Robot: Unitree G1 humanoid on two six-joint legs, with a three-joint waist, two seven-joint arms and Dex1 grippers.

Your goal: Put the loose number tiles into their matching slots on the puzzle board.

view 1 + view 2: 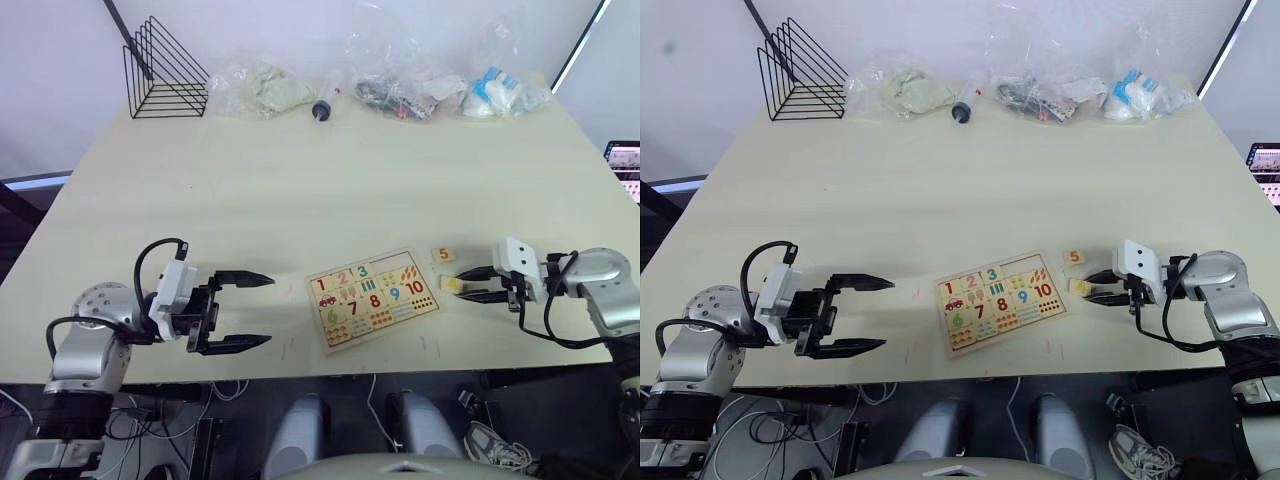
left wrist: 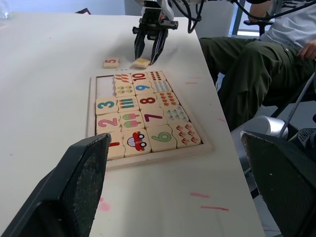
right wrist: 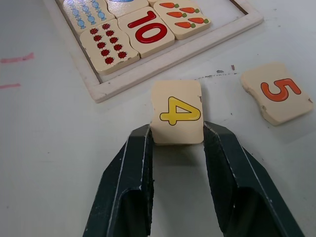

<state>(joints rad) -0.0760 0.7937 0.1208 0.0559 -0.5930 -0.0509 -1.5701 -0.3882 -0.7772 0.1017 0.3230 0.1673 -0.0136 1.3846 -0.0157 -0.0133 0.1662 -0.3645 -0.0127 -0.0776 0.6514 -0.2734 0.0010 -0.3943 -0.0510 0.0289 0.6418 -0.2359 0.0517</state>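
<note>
Right wrist view puts the 4 tile [image 3: 176,112] squarely between my right tool's [image 3: 177,136] two black fingers [image 3: 132,165], and their inner faces sit against its two side edges, so I judge the tool clamped on it. The tile looks tilted, its gripped end raised off the worktop [image 3: 59,163], numeral up, which suits a pinch by the edges: the printed face stays readable and the underside is free to drop into a recess. The 5 tile [image 3: 278,98] lies loose just beside the tool, off to one side and apart from the 4, near enough to be the next pick. Straight ahead of the fingertips is the near corner of the puzzle board [image 3: 170,58], its raised frame between the held tile and the pieces marked 10 and the carrots.

In the left eye view the board lies well inboard of my right tool [image 1: 472,283], turned at a slant to the worktop edge. The 1, 2 and 3 are seated in the slots [image 2: 109,106] along its long edge, and the recesses past the 3 show bare wood, which I take as the places for 4 and 5. The 4 will have to be lifted over the frame rather than slid.

My left tool [image 1: 245,311] hovers on the other side of the board with its fingers spread wide and nothing between them, I think to stay out of the way.
</note>
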